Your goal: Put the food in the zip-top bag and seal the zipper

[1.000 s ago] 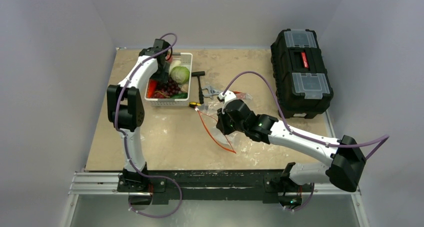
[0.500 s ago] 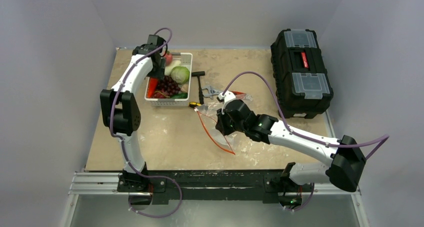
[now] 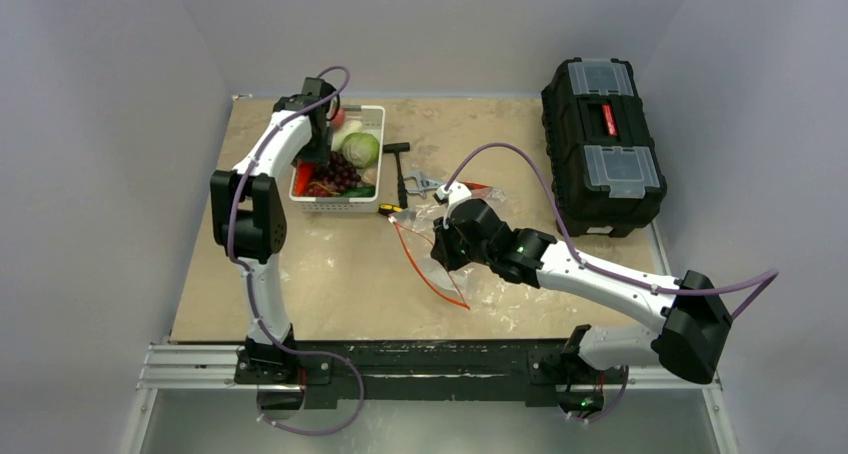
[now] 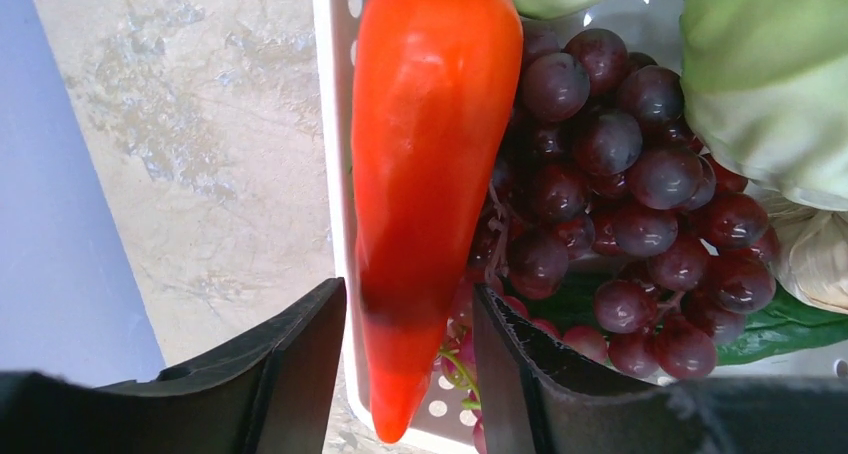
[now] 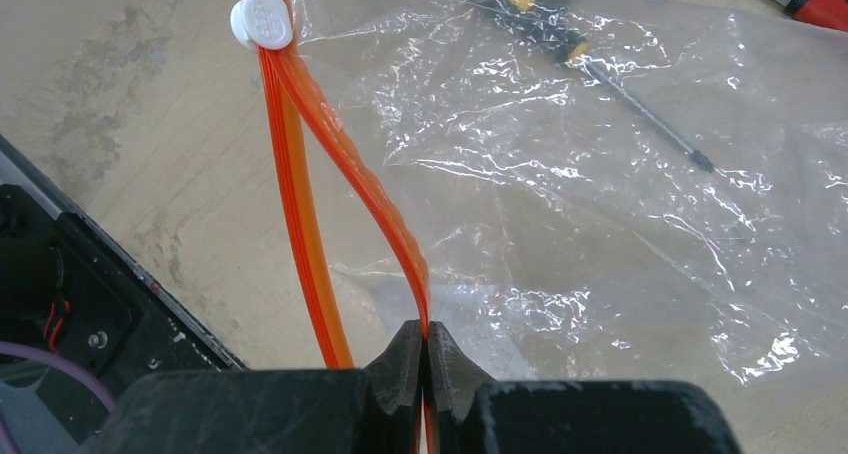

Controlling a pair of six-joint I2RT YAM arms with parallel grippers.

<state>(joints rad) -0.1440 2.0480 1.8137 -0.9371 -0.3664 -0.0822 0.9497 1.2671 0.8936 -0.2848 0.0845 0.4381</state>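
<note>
left arm reaching for the red pepper, right arm holding the bag open

the left gripper, jaws apart, is straddling the red pepper over the basket at upper left; the right gripper is pinching the zipper, lifting the bag mouth open at centre for loading.

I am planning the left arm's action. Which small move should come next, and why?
Probably close the left gripper on the red pepper: its fingers sit on either side of the pepper's tip over the basket, apart, while the right gripper pinches the zipper, holding the bag open.
</note>
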